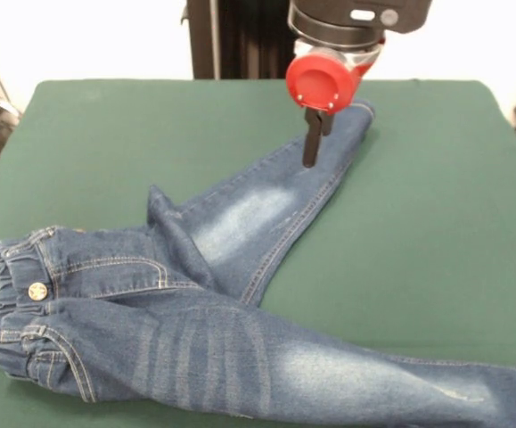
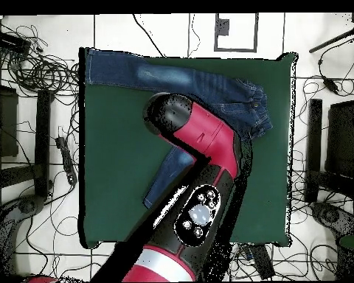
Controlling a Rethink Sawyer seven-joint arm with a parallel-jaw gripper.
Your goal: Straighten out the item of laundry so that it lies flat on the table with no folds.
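Gripper (image 1: 313, 143): fingers wide open, over the far leg near its cuff.
Jeans (image 1: 195, 303): far leg axis runs toward 2 o'clock, front view.

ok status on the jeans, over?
Pincer wide open, tips down on one leg near the hem. Jeans not flat: legs splayed in a V, fabric ridge at the crotch, one leg running along the table edge. Nothing else in the way.

Jeans (image 1: 195, 303) on the table (image 1: 436, 205) (legs splayed), tool (image 1: 315, 143) over one leg
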